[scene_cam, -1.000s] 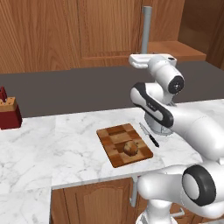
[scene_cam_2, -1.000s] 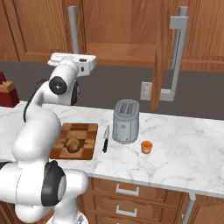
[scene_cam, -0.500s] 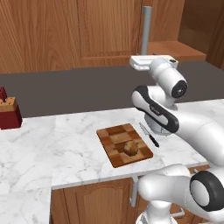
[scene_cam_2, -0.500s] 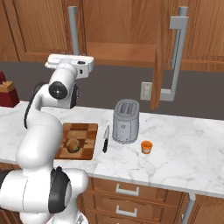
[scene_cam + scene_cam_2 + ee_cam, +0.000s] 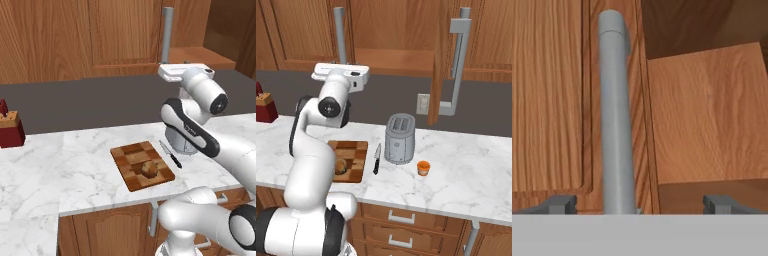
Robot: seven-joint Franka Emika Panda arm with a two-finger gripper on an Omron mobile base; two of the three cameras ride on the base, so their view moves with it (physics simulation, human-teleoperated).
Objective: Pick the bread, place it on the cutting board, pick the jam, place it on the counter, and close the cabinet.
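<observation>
Evenly and softly lit throughout, with no visible lamp and no single clear direction of light. Bright on the white marble surface [image 5: 75,165], without glare or hot spots. Faint, soft-edged shadows under the toaster [image 5: 400,138] and beside the cutting board [image 5: 142,165]. Darker inside the open cabinet [image 5: 401,30] and along the grey back wall [image 5: 90,102]. Rendered look, flat shading, slight softness and jagged edges at this resolution. Smooth highlight down the grey bar handle [image 5: 616,120] close up; no edge distortion.
</observation>
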